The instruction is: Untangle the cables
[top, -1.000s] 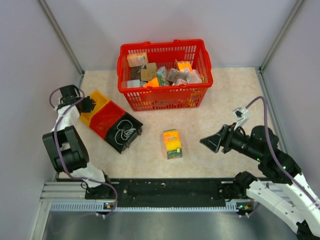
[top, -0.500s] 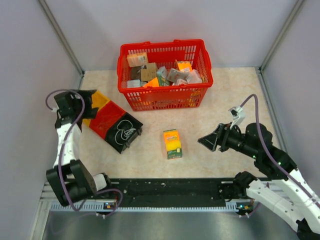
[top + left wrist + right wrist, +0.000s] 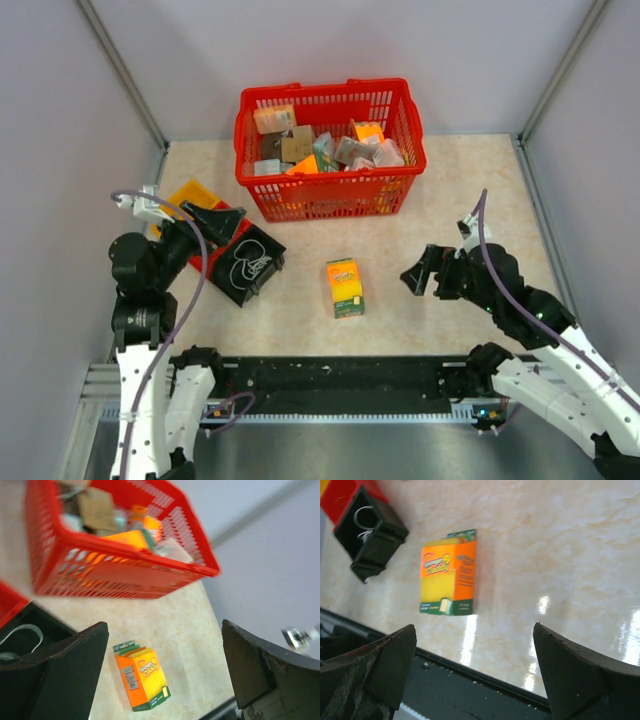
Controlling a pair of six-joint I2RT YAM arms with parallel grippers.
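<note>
Inside the black open end of a yellow, red and black bin (image 3: pixel 270 252), at the left of the bench (image 3: pixel 440 190), lay the cables (image 3: pixel 248 266). They were a small curl of thin pale wires with overlapping loops. Coiled as they were, they showed no clear long axis of their own. The bin holding them ran from upper left to lower right in the top view. Its mouth, with the loops in it, faced lower right toward the orange and yellow box (image 3: pixel 345 287). The separate colours of the wires could not be made out.

The left jaws stood wide apart and gripped nothing, poised over the red middle of the bin, just up and left of the cables. Whether they touched the bin could not be told. In the left wrist view one finger (image 3: pixel 70 670) covered part of the black end, with a white loop showing beside it.

The right jaws were likewise spread wide and empty, at the right centre of the top view, well apart from the cables. They pointed left toward the box.

At top centre stood a red basket (image 3: pixel 325 90) full of small packages, near the bin.
</note>
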